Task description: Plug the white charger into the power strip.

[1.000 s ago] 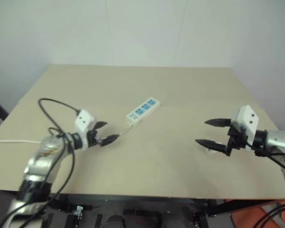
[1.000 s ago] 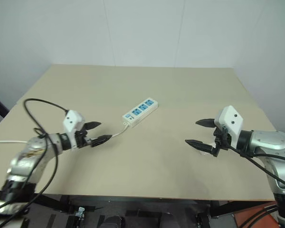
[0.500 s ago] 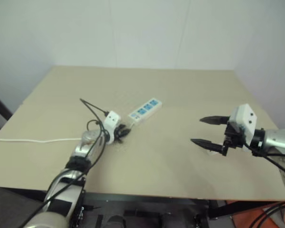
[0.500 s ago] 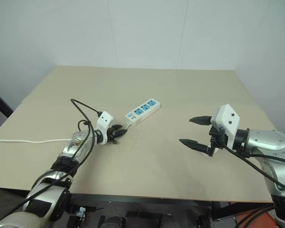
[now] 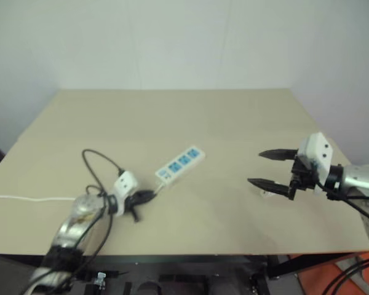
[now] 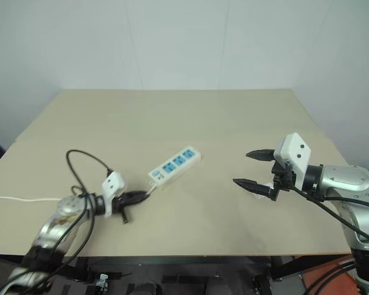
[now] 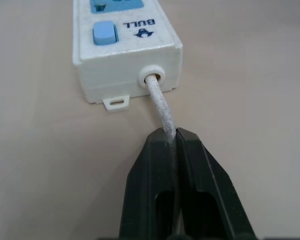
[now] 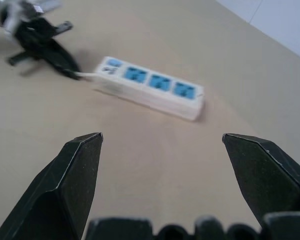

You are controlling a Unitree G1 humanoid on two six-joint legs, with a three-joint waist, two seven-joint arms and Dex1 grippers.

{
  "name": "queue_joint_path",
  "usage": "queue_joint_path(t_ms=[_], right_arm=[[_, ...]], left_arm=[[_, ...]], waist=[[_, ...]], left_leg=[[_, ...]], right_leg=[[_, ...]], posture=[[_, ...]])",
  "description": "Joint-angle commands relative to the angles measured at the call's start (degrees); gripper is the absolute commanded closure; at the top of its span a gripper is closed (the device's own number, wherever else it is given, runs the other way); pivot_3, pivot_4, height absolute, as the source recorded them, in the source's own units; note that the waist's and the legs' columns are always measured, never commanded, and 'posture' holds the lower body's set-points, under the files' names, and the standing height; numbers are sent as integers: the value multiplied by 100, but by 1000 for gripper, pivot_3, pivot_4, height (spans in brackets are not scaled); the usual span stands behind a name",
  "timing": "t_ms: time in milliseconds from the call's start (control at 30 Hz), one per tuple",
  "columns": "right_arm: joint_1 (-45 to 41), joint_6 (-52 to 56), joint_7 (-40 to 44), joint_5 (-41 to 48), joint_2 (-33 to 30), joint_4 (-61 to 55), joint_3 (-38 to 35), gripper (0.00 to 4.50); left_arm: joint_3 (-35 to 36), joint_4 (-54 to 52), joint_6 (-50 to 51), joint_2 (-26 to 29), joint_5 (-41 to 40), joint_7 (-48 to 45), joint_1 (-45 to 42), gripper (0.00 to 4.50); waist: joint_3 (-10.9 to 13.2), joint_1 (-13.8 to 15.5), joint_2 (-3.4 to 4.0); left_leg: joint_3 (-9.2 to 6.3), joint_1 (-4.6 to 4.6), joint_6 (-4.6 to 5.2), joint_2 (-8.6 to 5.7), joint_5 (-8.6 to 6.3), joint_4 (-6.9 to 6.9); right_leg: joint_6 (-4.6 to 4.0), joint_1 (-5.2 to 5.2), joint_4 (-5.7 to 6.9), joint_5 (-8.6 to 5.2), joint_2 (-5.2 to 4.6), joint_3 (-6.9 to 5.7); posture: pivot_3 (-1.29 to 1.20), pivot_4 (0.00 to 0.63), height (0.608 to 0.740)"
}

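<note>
While one power strip [image 5: 179, 164] lies flat — three blue sockets [image 8: 155, 82] show.

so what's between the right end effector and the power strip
Nothing but bare tabletop. In the right eye view the stretch from the open right end effector to the power strip is plain beige surface, and the right wrist view shows the same.
</note>
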Motion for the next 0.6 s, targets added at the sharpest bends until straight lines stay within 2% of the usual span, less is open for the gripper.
queue_joint_path(t_ms=[33,133,233,333,400,467,500,600], right_arm=[[-175,-196,70,14,-31,23,-28,0],[-306,-224,99,2,5,98,66,0],[-387,-233,123,-1,20,127,106,0],[-363,-243,125,13,3,114,88,0],[-328,-261,123,9,-5,108,76,0],[-309,-253,103,28,4,76,58,0],[-317,-241,88,41,14,64,56,0],[-365,-206,34,58,42,25,83,0]], left_arm=[[267,-533,338,211,-196,39,432,4444],[329,-441,172,244,-113,133,406,3596],[428,-586,169,236,-412,-66,316,2657],[604,-785,134,381,-784,-501,373,1677],[744,-924,182,495,-1090,-818,402,951],[782,-799,-205,294,-1101,-776,283,360],[765,-679,-389,173,-1054,-742,193,107],[535,-29,-974,-234,-652,-562,-233,29]], waist=[[0,40,0],[1,98,0],[1,99,0],[1,94,0],[2,93,0],[3,92,1],[3,94,1],[4,140,-1]], left_leg=[[0,0,0,2,0,0],[1,8,4,2,3,3],[2,2,4,4,3,2],[2,-52,4,3,3,5],[1,-78,4,3,3,9],[1,-74,4,3,3,8],[1,-70,4,2,3,8],[2,-59,7,1,6,13]], right_leg=[[4,1,-3,-2,1,0],[3,6,-3,-1,2,-4],[3,4,-8,-1,3,-5],[-2,-46,-7,4,2,-3],[-42,-76,7,28,2,-4],[-43,-76,11,28,2,-4],[-42,-72,11,27,2,-4],[-5,-55,3,10,2,-6]], posture=[[0,150,740],[0,150,740],[0,150,740],[0,150,740],[0,150,740],[0,150,740],[0,150,740],[0,150,740]])
